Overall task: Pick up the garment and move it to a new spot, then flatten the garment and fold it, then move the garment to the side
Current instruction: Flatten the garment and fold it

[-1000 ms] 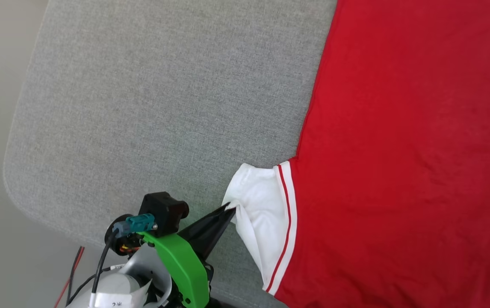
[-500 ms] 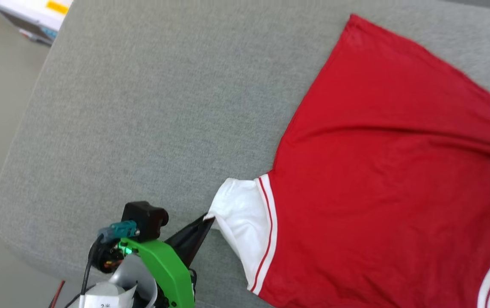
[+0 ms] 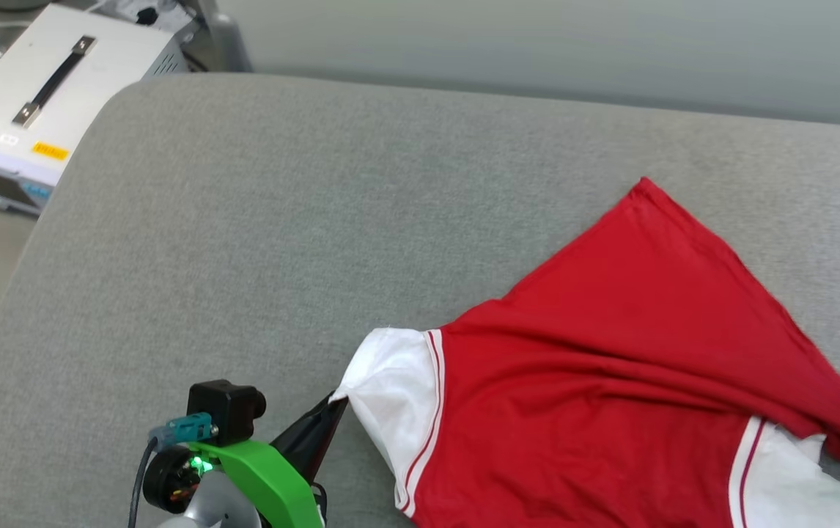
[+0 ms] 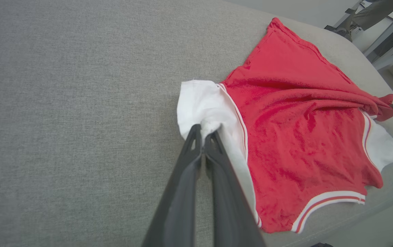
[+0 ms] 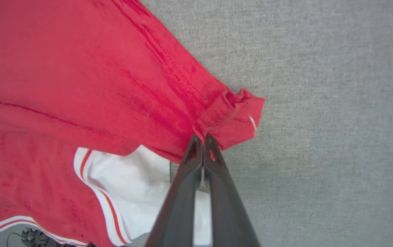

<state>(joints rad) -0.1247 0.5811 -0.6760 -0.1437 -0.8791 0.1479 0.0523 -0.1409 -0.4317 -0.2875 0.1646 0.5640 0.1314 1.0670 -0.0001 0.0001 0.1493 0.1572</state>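
In the head view your left pincer [image 3: 333,412] is closed tight on the white sleeve [image 3: 391,389] of the garment [image 3: 610,381], which spreads away beyond its tips over the grey cushion [image 3: 244,220]. Draw outward evenly, I judge, so the slanting ridge flattens. A white case [image 3: 46,81] sits well apart, past the cushion's corner, and is no obstacle. The left wrist view shows the sleeve bunched right at the tips. In the right wrist view your right pincer [image 5: 201,141] is clamped on a rolled red hem corner [image 5: 230,113], with bare cushion just beside it.
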